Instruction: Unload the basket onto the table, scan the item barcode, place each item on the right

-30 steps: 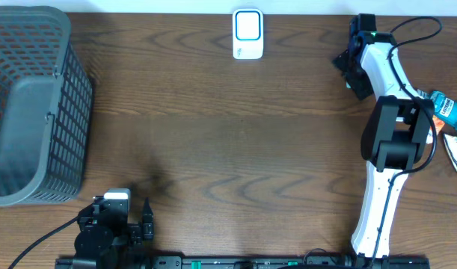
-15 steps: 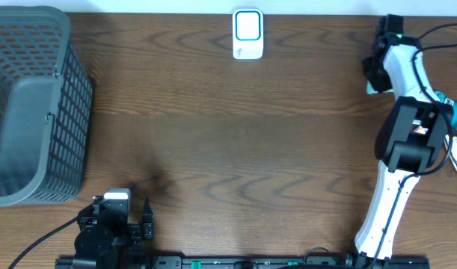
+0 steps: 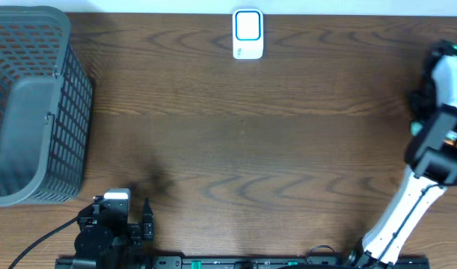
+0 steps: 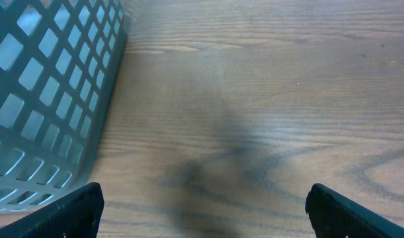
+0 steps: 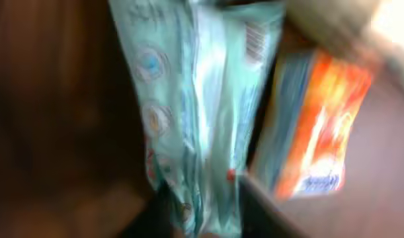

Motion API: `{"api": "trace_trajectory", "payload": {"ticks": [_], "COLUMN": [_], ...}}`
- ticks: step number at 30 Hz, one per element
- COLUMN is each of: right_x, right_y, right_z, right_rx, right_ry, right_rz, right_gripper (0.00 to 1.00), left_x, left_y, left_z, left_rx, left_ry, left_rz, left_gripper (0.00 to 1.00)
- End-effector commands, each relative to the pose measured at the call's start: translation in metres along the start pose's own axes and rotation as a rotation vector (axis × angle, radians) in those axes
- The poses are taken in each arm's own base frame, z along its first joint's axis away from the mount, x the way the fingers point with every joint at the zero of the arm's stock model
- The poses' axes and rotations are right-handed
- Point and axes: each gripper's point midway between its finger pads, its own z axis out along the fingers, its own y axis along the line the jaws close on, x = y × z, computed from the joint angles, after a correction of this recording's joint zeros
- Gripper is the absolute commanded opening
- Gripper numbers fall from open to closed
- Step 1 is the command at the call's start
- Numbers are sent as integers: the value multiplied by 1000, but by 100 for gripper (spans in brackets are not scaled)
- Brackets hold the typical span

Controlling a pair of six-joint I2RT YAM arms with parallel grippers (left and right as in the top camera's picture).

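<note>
Nearest, the left pincer [image 4: 205, 193] hangs over the bare wood of the bench [image 4: 254, 86] with its fingers spread wide, the grey mesh basket [image 4: 49, 99] just to its left. At the right edge, the right pincer [image 5: 205, 208] has the lower end of a pale green packet [image 5: 202, 99] between its fingers, though blur hides whether it pinches it; a barcode [image 5: 256, 33] shows near the packet's top, an orange and blue box [image 5: 321, 119] lies beside it, and the print on both is too blurred to read. Farthest, a white scanner [image 3: 247, 33] with a blue-edged window sits at the bench's back edge.
</note>
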Motion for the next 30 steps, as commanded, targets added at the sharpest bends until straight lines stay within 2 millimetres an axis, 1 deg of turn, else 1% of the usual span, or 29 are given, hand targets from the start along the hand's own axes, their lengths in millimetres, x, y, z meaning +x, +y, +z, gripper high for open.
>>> {"api": "trace_trajectory", "payload": {"ticks": [1, 2, 3, 5, 6, 8, 9, 11, 12, 13, 14, 17, 18, 20, 21, 23, 26, 30], "right_x": [-39, -42, -44, -38, -30, -6, 10, 35, 50, 58, 64, 69, 75, 89, 94, 110, 133, 163], "right_y": [-13, -8, -5, 5, 8, 9, 5, -12, -30, -44, -61, -113, -133, -171, -184, -220, -268, -323], "right_z": [-70, -91, -109, -163, -191, -251, -287, -348, -386, -406, -428, -476, -490, -512, -519, -536, -553, -564], "right_rx": [-170, -259, -330, -538, -646, -880, -1016, -1236, -1361, -1422, -1473, -1515, -1530, -1560, -1570, -1595, -1625, -1655], "right_ry": [-110, -125, -139, -176, -189, -202, -220, -283, -349, -392, -448, -647, -706, -802, -837, -927, -1049, -1182], "right_rz": [-86, -147, -189, -317, -380, -523, -602, -740, -825, -861, -885, -862, -857, -852, -849, -842, -831, -816], "right_gripper": [65, 88, 99, 99, 99, 99, 99, 99, 99, 99, 99, 99, 99, 99, 99, 99, 99, 99], "left_x": [0, 0, 0, 0, 0, 0, 0, 0, 0, 0, 0, 0, 0, 0, 0, 0, 0, 0], "left_y": [2, 2, 2, 2, 2, 2, 2, 2, 2, 2, 2, 2, 2, 2, 2, 2, 2, 2], "left_z": [0, 0, 0, 0, 0, 0, 0, 0, 0, 0, 0, 0, 0, 0, 0, 0, 0, 0], "left_rx": [-10, -10, -10, -10, -10, -10, -10, -10, -10, -10, -10, -10, -10, -10, -10, -10, -10, -10], "left_ry": [0, 0, 0, 0, 0, 0, 0, 0, 0, 0, 0, 0, 0, 0, 0, 0, 0, 0], "left_rz": [-3, -3, -2, -2, -3, -2, -2, -3, -3, -2, -2, -3, -2, -2, -3, -2, -3, -3], "left_gripper": [98, 98, 98, 98, 98, 98, 98, 98, 98, 98, 98, 98, 98, 98, 98, 98, 98, 98]}}
